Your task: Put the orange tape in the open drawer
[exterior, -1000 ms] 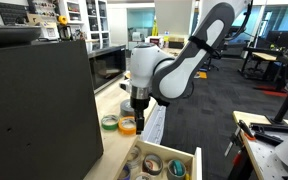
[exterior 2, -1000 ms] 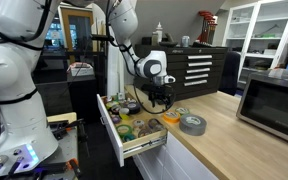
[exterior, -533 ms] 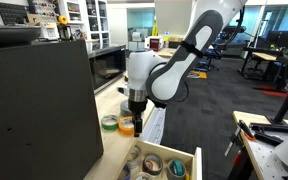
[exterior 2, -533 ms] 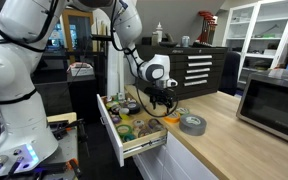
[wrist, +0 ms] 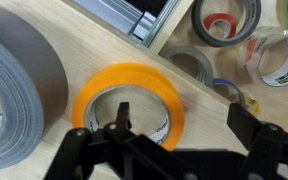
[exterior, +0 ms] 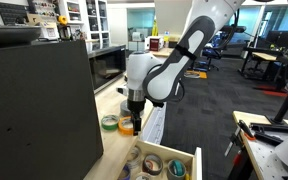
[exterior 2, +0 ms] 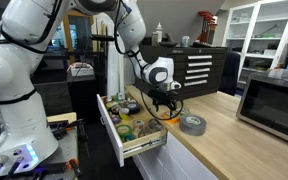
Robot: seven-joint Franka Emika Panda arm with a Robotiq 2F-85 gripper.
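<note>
The orange tape [wrist: 129,98] lies flat on the wooden counter, beside the open drawer [wrist: 224,45]. It also shows in both exterior views [exterior: 127,128] [exterior 2: 172,118]. My gripper [wrist: 184,120] is open and low over the tape. One finger [wrist: 122,115] is inside the roll's hole and the other finger [wrist: 249,120] is outside its right wall. The jaws do not press the tape. In both exterior views the gripper [exterior: 135,117] [exterior 2: 164,106] points straight down at the counter.
A big grey tape roll [wrist: 19,90] [exterior 2: 192,123] lies close beside the orange one. The drawer [exterior 2: 124,128] [exterior: 166,160] holds several tape rolls [wrist: 222,18]. A black cabinet [exterior: 34,110] and a microwave [exterior 2: 274,100] stand at the counter's ends.
The gripper has shifted a little sideways along the counter and come down over the orange tape. The upper arm has barely moved. The tape has not moved.
</note>
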